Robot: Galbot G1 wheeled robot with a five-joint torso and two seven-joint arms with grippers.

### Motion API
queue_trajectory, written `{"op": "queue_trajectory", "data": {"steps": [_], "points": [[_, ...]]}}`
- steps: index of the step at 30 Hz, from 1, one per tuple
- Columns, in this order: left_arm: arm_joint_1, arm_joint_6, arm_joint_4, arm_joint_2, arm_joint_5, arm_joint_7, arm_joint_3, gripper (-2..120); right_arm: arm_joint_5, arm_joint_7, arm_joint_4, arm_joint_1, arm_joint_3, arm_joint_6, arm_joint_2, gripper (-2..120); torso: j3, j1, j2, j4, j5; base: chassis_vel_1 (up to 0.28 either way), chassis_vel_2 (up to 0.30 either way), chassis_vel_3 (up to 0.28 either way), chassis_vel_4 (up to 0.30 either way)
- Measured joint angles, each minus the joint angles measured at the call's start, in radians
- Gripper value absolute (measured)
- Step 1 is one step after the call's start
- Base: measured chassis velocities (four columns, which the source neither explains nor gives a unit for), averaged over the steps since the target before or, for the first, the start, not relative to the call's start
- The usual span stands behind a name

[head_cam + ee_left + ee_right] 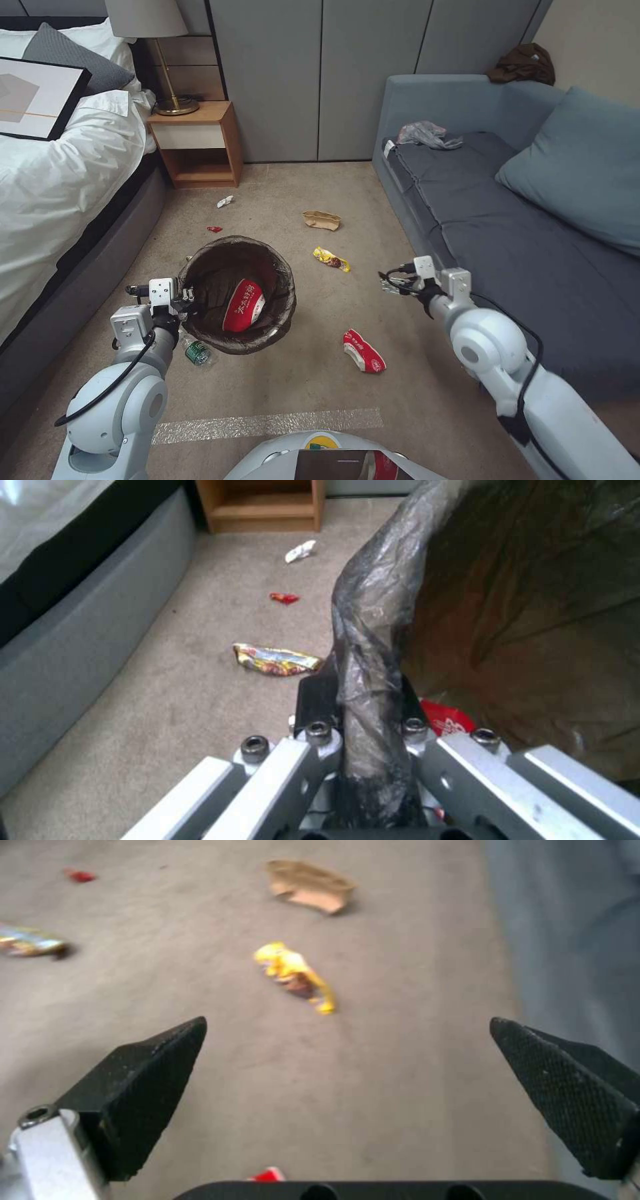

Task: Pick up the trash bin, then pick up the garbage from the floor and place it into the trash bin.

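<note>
On the left, the left gripper has its jaws closed on the near rim of the trash bin, pinching the dark bag folded over it, and holds the bin off the beige carpet. The bin looks light and fairly stiff, though the bag film is probably slippery, so the rim pinch could creep. A crushed red-and-white cup lies inside. Under the bin's edge a clear bottle lies on the floor. Further right lie another crushed cup, a yellow wrapper and a tan paper bag, all likely featherlight, soft and best pinched at the crumpled middle. On the right, beside the grey sofa, the right gripper hangs above the floor, jaws wide apart and empty, facing the wrapper.
</note>
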Motion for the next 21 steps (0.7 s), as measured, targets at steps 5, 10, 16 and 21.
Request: {"op": "queue_trajectory", "data": {"steps": [5,10,16,21], "points": [[0.000,-0.001,0.005,-0.005,0.004,0.002,-0.001,0,0.123,-0.001,-0.087,0.105,-0.098,0.002,-0.023,100,0.000,0.000,0.000,-0.0006,-0.0001,0.000,0.000,0.000,0.000],[-0.004,-0.002,0.014,-0.011,0.011,0.002,0.000,0,0.137,-0.002,-0.172,0.158,-0.180,0.006,-0.017,100,0.000,0.000,0.000,-0.0003,0.0000,0.000,0.000,0.000,0.000],[-0.006,-0.005,0.023,-0.017,0.017,0.003,0.004,0,0.106,-0.007,-0.303,0.198,-0.286,0.011,0.012,100,0.000,0.000,0.000,-0.0003,0.0000,0.000,0.000,0.000,0.000],[-0.007,-0.009,0.032,-0.015,0.017,0.005,0.001,0,0.029,-0.034,-0.362,0.174,-0.312,0.014,0.044,100,0.000,0.000,0.000,-0.0004,-0.0001,0.000,0.000,0.000,0.000]]}}
